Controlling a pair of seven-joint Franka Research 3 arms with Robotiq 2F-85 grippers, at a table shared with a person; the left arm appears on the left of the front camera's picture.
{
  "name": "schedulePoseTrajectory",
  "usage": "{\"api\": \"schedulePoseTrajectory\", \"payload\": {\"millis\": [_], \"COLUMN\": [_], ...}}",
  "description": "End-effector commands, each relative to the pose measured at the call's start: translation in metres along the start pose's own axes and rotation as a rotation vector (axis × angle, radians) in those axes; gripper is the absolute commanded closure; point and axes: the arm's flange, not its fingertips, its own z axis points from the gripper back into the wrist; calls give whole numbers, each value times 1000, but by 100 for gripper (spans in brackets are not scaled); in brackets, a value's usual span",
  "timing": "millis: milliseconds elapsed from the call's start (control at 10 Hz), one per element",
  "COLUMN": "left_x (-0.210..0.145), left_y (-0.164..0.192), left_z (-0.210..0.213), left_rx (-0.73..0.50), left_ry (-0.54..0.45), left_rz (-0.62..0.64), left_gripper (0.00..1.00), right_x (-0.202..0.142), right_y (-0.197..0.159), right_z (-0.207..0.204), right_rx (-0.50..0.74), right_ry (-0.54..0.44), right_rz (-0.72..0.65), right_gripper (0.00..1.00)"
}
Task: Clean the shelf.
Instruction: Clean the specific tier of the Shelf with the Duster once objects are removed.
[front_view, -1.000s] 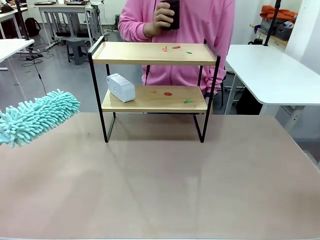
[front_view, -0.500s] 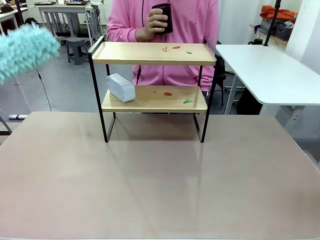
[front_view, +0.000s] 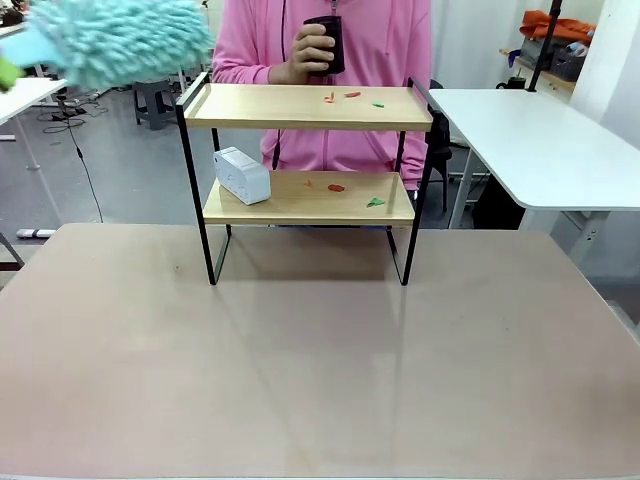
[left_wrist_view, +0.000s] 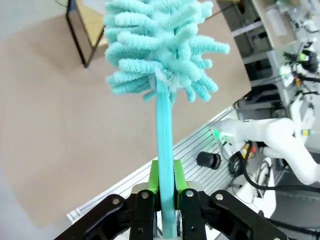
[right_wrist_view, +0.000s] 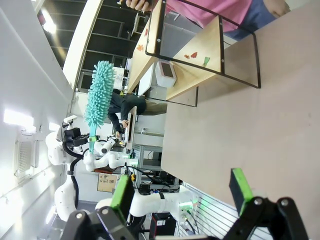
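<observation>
The shelf (front_view: 300, 108) stands at the table's far middle, two wooden boards in a black frame. Small red and green scraps (front_view: 350, 96) lie on its top board, and more scraps (front_view: 336, 187) lie on the lower board beside a white box (front_view: 241, 175). My left gripper (left_wrist_view: 166, 187) is shut on the handle of a fluffy turquoise duster (left_wrist_view: 160, 45). The duster (front_view: 125, 40) hangs in the air above and left of the shelf's top-left corner. My right gripper (right_wrist_view: 181, 190) is open and holds nothing, well back from the shelf (right_wrist_view: 210, 55), with the duster (right_wrist_view: 97, 92) far off.
A person in a pink top stands behind the shelf, holding a dark cup (front_view: 325, 45) above the top board. A white table (front_view: 540, 140) stands at the right. The brown table (front_view: 320, 370) in front of the shelf is bare.
The duster has risen from low at the table's left edge to the upper left, then swung right toward the shelf's top board. The person shifted slightly.
</observation>
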Motion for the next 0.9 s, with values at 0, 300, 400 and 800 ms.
{"api": "schedulePoseTrajectory", "payload": {"millis": [0, 300, 400, 800], "left_x": [19, 0, 0, 34], "left_y": [-17, 0, 0, -23], "left_z": [-24, 0, 0, -11], "left_rx": [-10, 0, 0, 60], "left_ry": [7, 0, 0, -17], "left_rz": [-31, 0, 0, -65], "left_gripper": [88, 88, 88, 88], "right_x": [2, 2, 2, 2], "right_y": [1, 1, 1, 1], "right_z": [-2, -2, -2, -2], "right_rx": [23, 23, 23, 23], "right_ry": [-11, -11, -11, -11], "right_rz": [24, 24, 24, 24], "right_gripper": [0, 0, 0, 0]}}
